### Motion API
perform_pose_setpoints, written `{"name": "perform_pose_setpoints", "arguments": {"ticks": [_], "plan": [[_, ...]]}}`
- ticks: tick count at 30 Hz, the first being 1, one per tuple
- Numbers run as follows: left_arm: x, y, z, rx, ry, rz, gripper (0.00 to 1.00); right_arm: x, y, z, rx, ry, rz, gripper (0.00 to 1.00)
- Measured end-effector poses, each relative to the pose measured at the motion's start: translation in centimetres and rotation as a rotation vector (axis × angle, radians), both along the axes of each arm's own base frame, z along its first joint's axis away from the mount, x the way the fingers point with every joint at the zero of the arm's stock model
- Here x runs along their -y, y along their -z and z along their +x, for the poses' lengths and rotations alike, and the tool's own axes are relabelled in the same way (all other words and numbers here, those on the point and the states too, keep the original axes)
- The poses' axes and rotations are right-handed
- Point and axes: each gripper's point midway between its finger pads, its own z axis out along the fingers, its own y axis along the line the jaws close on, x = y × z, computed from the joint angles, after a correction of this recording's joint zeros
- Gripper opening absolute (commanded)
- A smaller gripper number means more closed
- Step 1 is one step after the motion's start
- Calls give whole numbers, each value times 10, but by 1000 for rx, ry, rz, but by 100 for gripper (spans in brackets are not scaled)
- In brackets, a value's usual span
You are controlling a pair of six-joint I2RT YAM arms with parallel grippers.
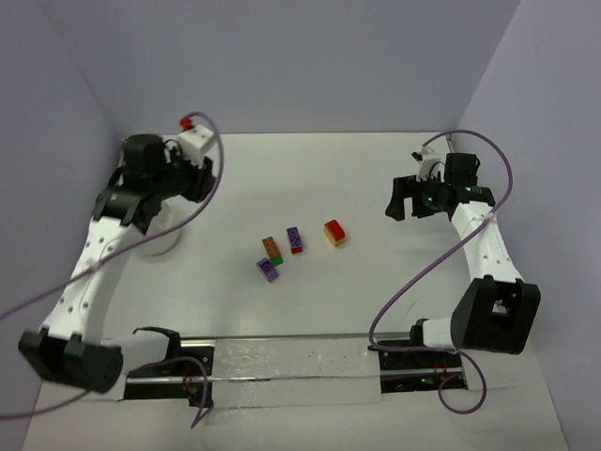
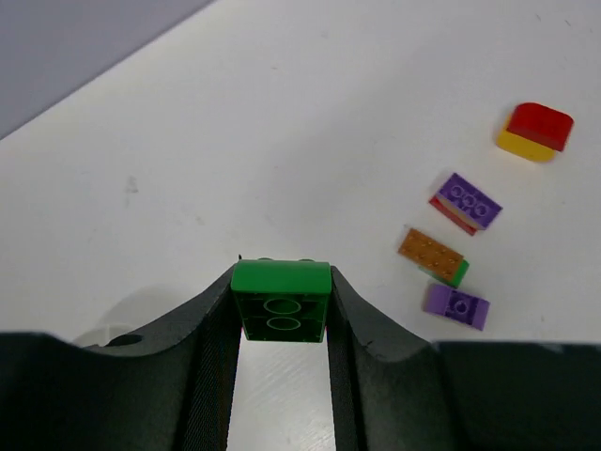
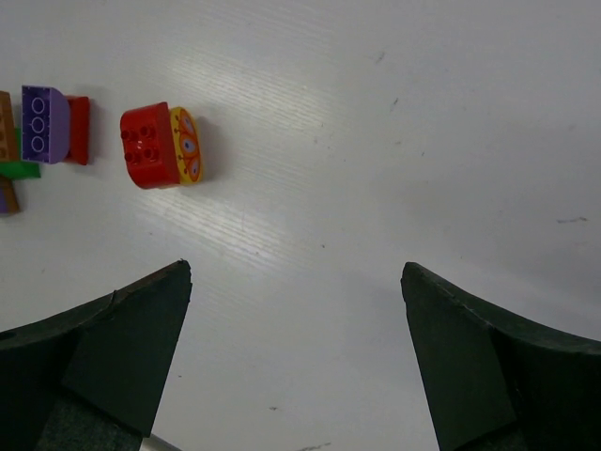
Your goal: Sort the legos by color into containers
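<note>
Snugly in left pincer point(image 2: 282, 287): green lego point(image 2: 281, 303).

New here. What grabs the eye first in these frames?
A green brick is clamped between the fingers of the left end effector, toward the far left of the table. Next come the loose pieces at mid-table: an orange brick, purple bricks and a red-and-yellow brick. The right end effector hangs wide open over bare surface to their right.
</note>
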Motion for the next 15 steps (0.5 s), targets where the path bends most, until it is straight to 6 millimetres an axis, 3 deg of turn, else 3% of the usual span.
{"name": "perform_pose_setpoints", "arguments": {"ticks": [3, 5, 7, 9, 12, 15], "plan": [[-40, -3, -9, 28, -94, -64, 0, -16, -1, 4, 2, -39, -13, 100], [-80, 2, 0, 17, -207, -113, 0, -28, -1, 7, 2, -68, -20, 100], [-121, 18, 11, -9, -320, -163, 0, -42, -1, 9, -1, -101, -23, 100], [-151, 47, 14, -59, -402, -210, 0, -54, 0, 10, -5, -128, -26, 100], [-172, 87, 6, -135, -472, -266, 0, -67, -1, 11, -5, -158, -25, 100], [-175, 100, 4, -144, -472, -291, 0, -74, -3, 13, -2, -170, -21, 100]]}}
